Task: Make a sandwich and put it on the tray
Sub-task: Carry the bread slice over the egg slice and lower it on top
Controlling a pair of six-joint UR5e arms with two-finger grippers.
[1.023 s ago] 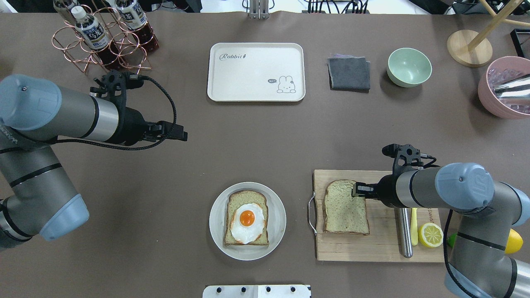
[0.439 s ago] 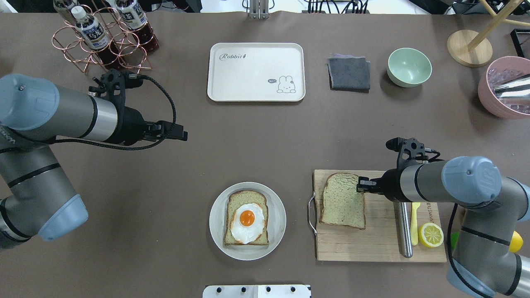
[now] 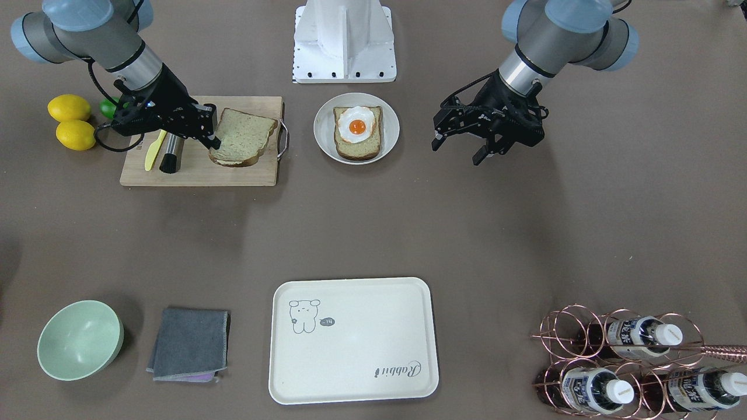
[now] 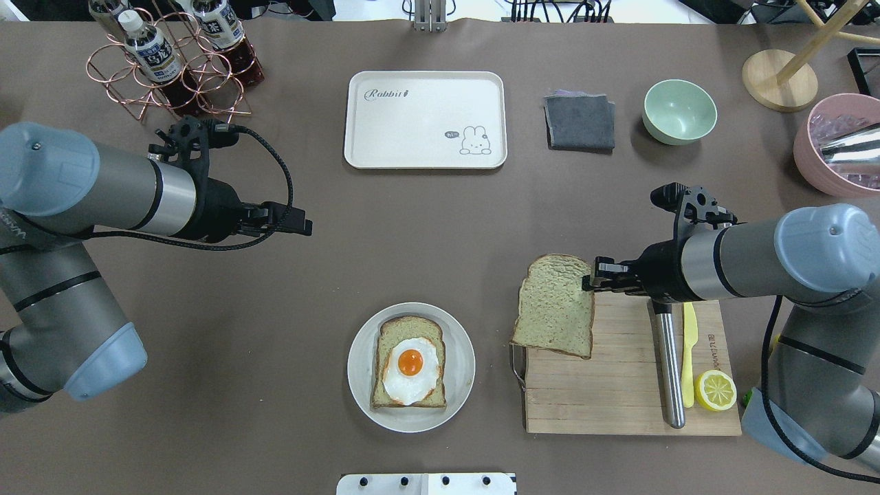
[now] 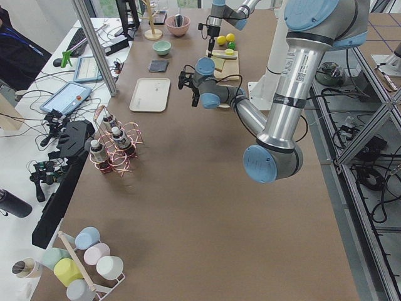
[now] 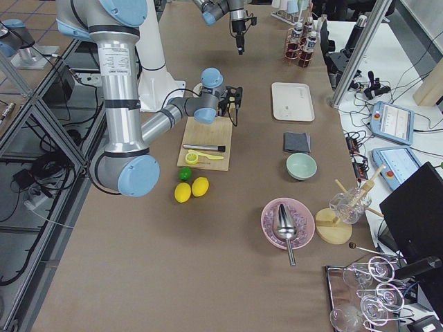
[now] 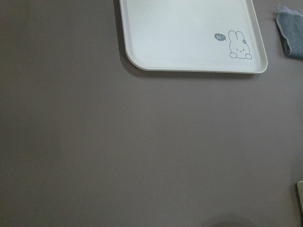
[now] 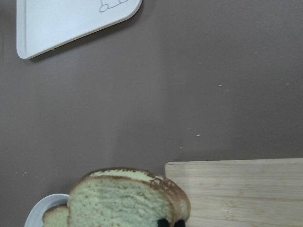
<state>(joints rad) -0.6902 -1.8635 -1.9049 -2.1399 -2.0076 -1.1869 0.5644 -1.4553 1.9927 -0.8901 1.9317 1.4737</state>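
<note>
My right gripper (image 4: 590,282) is shut on the corner of a greenish-tan bread slice (image 4: 553,313) and holds it tilted above the left end of the wooden cutting board (image 4: 619,392). The slice also shows in the front view (image 3: 242,137) and the right wrist view (image 8: 123,201). A second slice topped with a fried egg (image 4: 410,362) lies on the round white plate (image 4: 359,344) at the front centre. The cream tray (image 4: 425,120) lies bare at the far centre. My left gripper (image 3: 456,153) is open and empty, hovering left of the plate.
On the board lie a steel-handled tool (image 4: 668,364), a yellow knife (image 4: 689,350) and a lemon half (image 4: 715,390). A grey cloth (image 4: 579,122) and green bowl (image 4: 679,110) sit right of the tray. A bottle rack (image 4: 172,62) stands far left, a pink bowl (image 4: 825,165) far right.
My right gripper has lifted the bread slice off the cutting board, moving it up and toward the board's far left corner. The left arm has not moved.
</note>
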